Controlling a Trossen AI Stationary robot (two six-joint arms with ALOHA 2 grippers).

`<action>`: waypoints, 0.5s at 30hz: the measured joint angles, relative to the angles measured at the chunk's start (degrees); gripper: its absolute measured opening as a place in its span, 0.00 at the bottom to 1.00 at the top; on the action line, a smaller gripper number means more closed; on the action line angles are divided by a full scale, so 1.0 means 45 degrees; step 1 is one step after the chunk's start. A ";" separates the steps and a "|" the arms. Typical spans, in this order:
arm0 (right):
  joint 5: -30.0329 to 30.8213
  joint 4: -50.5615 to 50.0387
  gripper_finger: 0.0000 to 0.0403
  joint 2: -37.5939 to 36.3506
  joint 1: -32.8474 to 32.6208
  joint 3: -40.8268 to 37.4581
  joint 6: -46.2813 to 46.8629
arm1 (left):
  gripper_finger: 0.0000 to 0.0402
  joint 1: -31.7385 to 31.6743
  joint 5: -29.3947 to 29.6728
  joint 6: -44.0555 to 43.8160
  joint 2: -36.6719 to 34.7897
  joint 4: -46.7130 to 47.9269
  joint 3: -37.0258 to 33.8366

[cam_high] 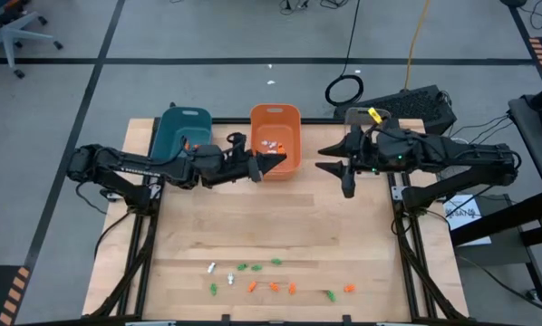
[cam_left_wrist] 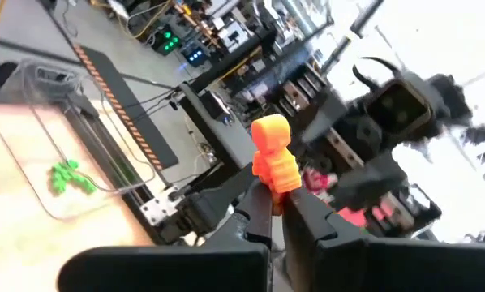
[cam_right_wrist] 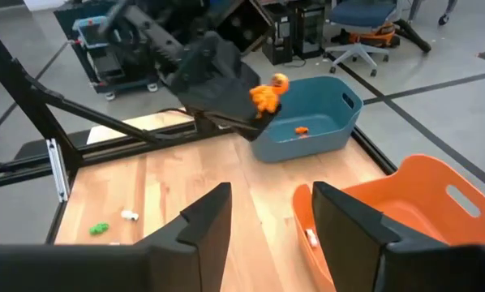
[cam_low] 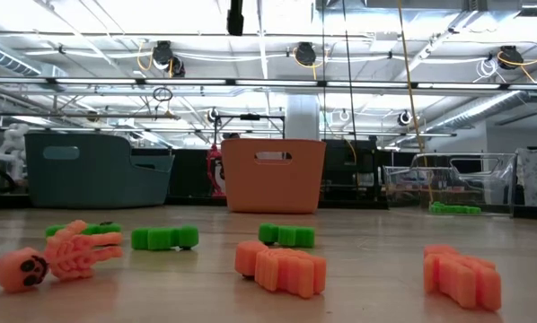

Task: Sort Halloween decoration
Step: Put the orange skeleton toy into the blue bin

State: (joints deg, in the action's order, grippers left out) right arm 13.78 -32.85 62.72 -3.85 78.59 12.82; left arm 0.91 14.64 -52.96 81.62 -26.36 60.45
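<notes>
Several small Halloween decoration trinkets (cam_high: 274, 287) in orange, green and white lie on the wooden table near its front edge; the low view shows an orange skeleton (cam_low: 57, 256) among them. My left gripper (cam_high: 280, 162) hangs over the near part of the orange bin (cam_high: 275, 118), shut on an orange trinket (cam_left_wrist: 275, 158). The left gripper (cam_right_wrist: 246, 109) also shows in the right wrist view. My right gripper (cam_high: 336, 168) hovers open, just right of the orange bin, with nothing between its fingers (cam_right_wrist: 206, 219). My left gripper pinches the orange trinket's lower end (cam_left_wrist: 280, 188) between its two fingertips. The fingers point level toward the table's right side. The trinket sticks out past the fingertips, lifted clear of the table and the bins.
A teal bin (cam_high: 182, 131) at the far left holds an orange piece (cam_right_wrist: 301, 130). The orange bin (cam_right_wrist: 405, 203) holds white pieces. A clear bin (cam_left_wrist: 56, 146) at the far right holds a green piece (cam_left_wrist: 70, 176). Bare wood lies between the bins and the trinkets.
</notes>
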 joint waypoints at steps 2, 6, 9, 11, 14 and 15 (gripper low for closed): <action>0.0005 -0.0007 0.39 -0.0005 0.0003 0.0000 0.0000 | 0.02 -0.0108 0.0002 -0.0518 0.0000 -0.0017 0.0000; 0.0010 -0.0010 0.39 0.0000 0.0003 0.0000 0.0000 | 0.02 -0.0205 0.0000 -0.0349 0.0000 -0.0037 0.0000; 0.0000 -0.0009 0.39 -0.0002 0.0003 0.0000 0.0001 | 0.02 -0.0270 -0.0310 0.0255 -0.0025 -0.0024 0.0000; -0.0005 -0.0013 0.39 0.0000 0.0003 0.0000 0.0094 | 0.02 -0.0486 -0.0813 0.0389 -0.0190 0.0187 0.0000; -0.0005 -0.0047 0.39 0.0000 0.0003 0.0000 0.0652 | 0.02 -0.0974 -0.1689 0.0454 -0.0672 0.1328 0.0000; -0.0005 -0.0091 0.39 0.0000 0.0003 0.0000 0.0838 | 0.02 -0.1142 -0.1886 0.0426 -0.0917 0.1998 0.0000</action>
State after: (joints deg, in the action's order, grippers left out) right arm 13.76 -33.26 62.72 -3.84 78.59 16.59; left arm -4.23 6.15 -51.04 77.50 -17.37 60.45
